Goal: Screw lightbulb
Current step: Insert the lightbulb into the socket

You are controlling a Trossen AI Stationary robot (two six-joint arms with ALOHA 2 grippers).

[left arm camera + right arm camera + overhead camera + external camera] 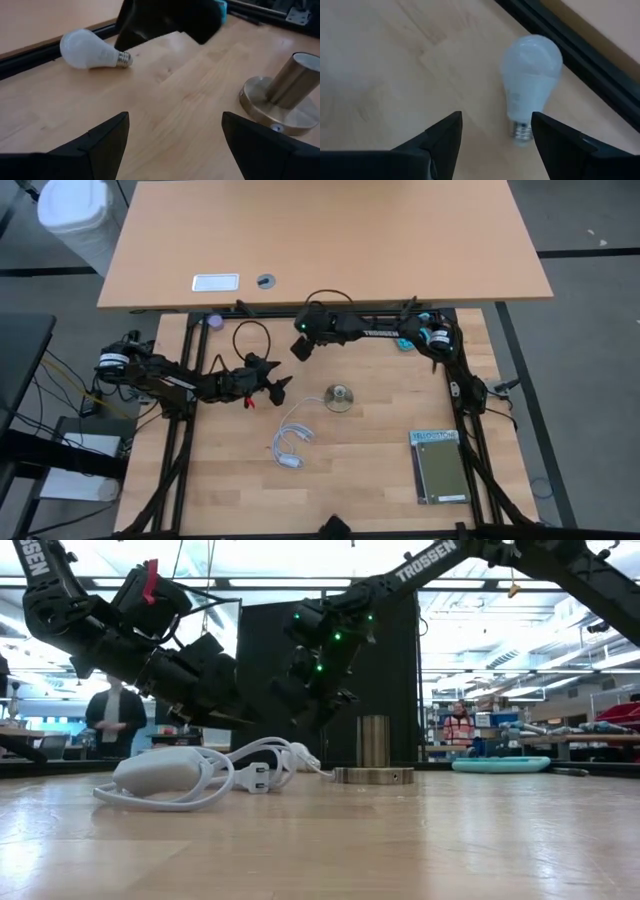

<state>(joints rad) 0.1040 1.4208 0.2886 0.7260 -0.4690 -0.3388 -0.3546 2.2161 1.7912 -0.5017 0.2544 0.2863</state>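
The white lightbulb lies on its side on the table near the far rail, its silvery screw base pointing toward the table's middle. In the high view my right arm hides it. My right gripper is open and hovers just above the bulb, with the screw base between its fingers and apart from them; it also shows in the high view. My left gripper is open and empty, left of the round socket. The socket stands upright on its disc base.
A coiled white cable with a plug lies near the table's middle, toward the near side. A dark green book lies at the near right. A black rail runs along the far edge behind the bulb. People stand in the room beyond.
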